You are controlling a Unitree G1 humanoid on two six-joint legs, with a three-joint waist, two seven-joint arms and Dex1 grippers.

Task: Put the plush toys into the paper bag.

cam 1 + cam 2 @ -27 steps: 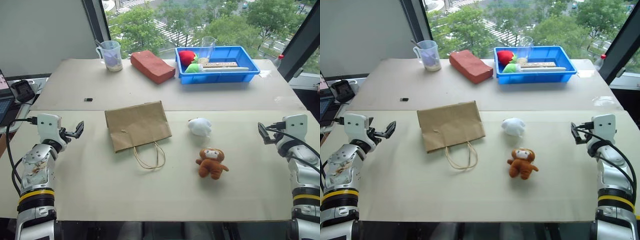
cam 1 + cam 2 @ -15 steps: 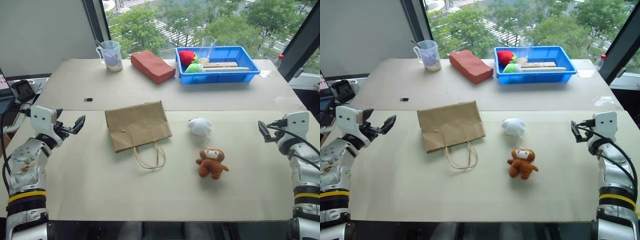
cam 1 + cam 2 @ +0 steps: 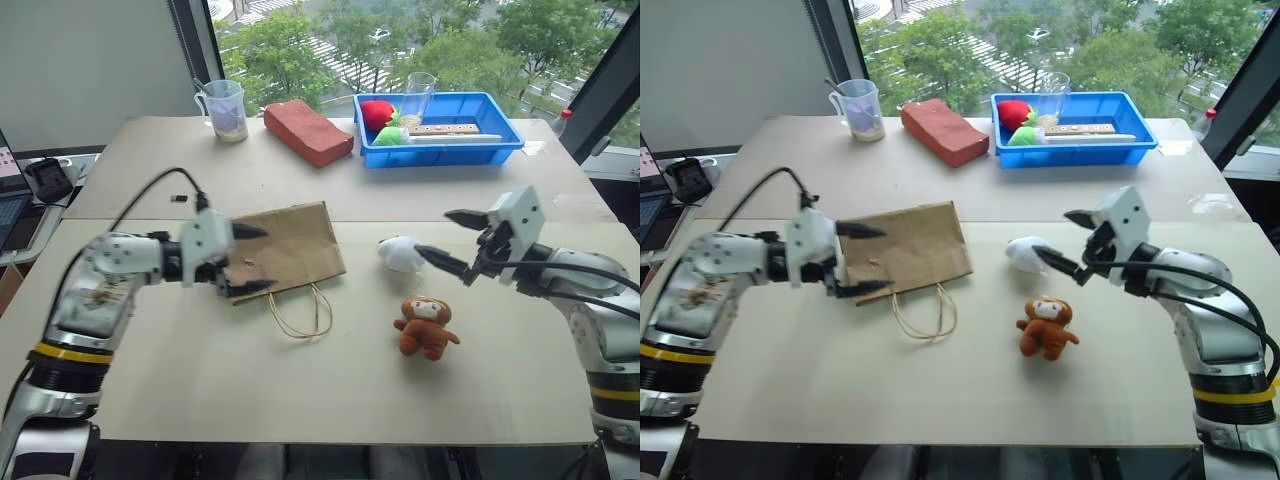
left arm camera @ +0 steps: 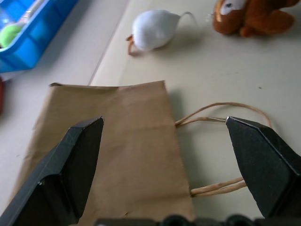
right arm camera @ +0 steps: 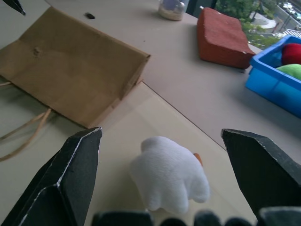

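Reaching: we have both arms in over the table (image 3: 300,400), nothing held yet.
Left gripper (image 3: 245,260): jaws spread wide at the left edge of the flat paper bag (image 3: 285,245), handles (image 3: 300,312) facing us.
Right gripper (image 3: 455,242): jaws wide, just beside the white plush toy (image 3: 402,253).
Brown monkey toy (image 3: 426,326): lying nearer us, apart from the bag.
Advice: we judge the bag's mouth needs lifting open first; then we pinch the white toy across its middle.

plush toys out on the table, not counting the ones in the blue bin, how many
2. The white plush toy lies just right of the paper bag; the brown monkey sits nearer the robot, below it. None looks hidden.
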